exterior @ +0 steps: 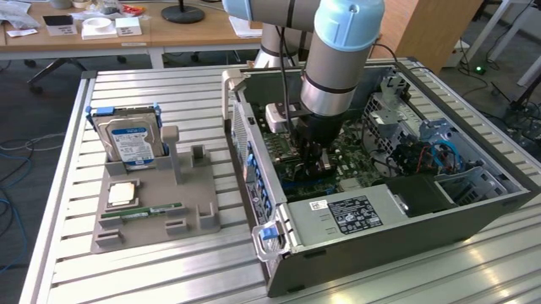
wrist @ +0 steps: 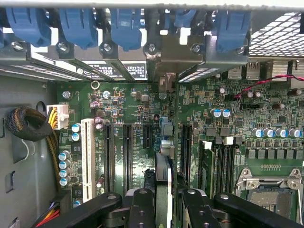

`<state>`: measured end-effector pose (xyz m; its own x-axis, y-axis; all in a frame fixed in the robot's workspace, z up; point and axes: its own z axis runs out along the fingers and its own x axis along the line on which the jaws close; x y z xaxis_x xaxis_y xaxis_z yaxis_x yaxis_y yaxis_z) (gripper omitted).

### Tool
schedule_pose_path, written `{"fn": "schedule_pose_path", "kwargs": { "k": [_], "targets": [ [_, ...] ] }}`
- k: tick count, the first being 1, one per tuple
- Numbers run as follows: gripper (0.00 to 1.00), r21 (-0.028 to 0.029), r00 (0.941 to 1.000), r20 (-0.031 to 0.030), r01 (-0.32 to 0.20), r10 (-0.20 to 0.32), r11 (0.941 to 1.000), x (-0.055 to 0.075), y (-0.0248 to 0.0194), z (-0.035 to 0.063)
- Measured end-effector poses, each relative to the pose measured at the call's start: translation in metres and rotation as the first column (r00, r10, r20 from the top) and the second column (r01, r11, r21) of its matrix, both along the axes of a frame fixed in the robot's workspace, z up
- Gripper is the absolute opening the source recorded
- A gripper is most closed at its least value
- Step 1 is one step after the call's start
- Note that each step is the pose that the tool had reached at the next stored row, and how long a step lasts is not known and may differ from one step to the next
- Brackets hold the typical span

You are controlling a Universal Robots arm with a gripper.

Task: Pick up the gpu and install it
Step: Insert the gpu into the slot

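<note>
The gpu (wrist: pixel 165 166) shows edge-on as a thin dark strip standing upright between my fingers (wrist: pixel 142 204). My gripper (wrist: pixel 167 203) is shut on it, low over the green motherboard (wrist: pixel 133 99). The card lines up with an expansion slot beside the black slots (wrist: pixel 127 152), and its far end reaches the metal bracket area (wrist: pixel 171 57) at the case's rear wall. In the exterior view my gripper (exterior: pixel 308 158) reaches down inside the open computer case (exterior: pixel 381 234), close to the motherboard (exterior: pixel 343 168). Whether the card's edge sits fully in the slot I cannot tell.
Blue slot latches (wrist: pixel 78 23) line the rear wall. A white slot (wrist: pixel 87 156), a sleeved cable bundle (wrist: pixel 28 123) and the processor socket (wrist: pixel 268 190) flank the card. Outside the case, a grey holder (exterior: pixel 152 221) carries a hard drive (exterior: pixel 131 136), a memory stick (exterior: pixel 139 212) and a chip (exterior: pixel 123 193).
</note>
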<state>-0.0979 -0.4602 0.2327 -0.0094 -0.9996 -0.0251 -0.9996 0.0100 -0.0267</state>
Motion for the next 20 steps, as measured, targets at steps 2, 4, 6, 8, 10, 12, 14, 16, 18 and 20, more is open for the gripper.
{"fn": "schedule_pose_path", "kwargs": {
  "k": [2, 4, 6, 8, 10, 12, 14, 16, 18, 20],
  "targets": [
    [0.27, -0.0001, 1.0, 0.0, 0.0, 0.0, 1.0, 0.0, 0.0, 0.0],
    [0.27, -0.0001, 1.0, 0.0, 0.0, 0.0, 1.0, 0.0, 0.0, 0.0],
    [0.27, -0.0001, 1.0, 0.0, 0.0, 0.0, 1.0, 0.0, 0.0, 0.0],
    [0.27, -0.0001, 1.0, 0.0, 0.0, 0.0, 1.0, 0.0, 0.0, 0.0],
    [0.27, 0.0, 1.0, 0.0, 0.0, 0.0, 1.0, 0.0, 0.0, 0.0],
    [0.27, -0.0001, 1.0, 0.0, 0.0, 0.0, 1.0, 0.0, 0.0, 0.0],
    [0.27, 0.0, 1.0, 0.0, 0.0, 0.0, 1.0, 0.0, 0.0, 0.0],
    [0.27, 0.0, 1.0, 0.0, 0.0, 0.0, 1.0, 0.0, 0.0, 0.0],
    [0.27, 0.0012, 1.0, -0.0006, 0.001, -0.001, 1.0, -0.0004, 0.0002, -0.0003],
    [0.28, 0.001, 1.0, 0.0, 0.001, -0.001, 1.0, -0.0004, 0.0001, -0.0004]
  ]
}}
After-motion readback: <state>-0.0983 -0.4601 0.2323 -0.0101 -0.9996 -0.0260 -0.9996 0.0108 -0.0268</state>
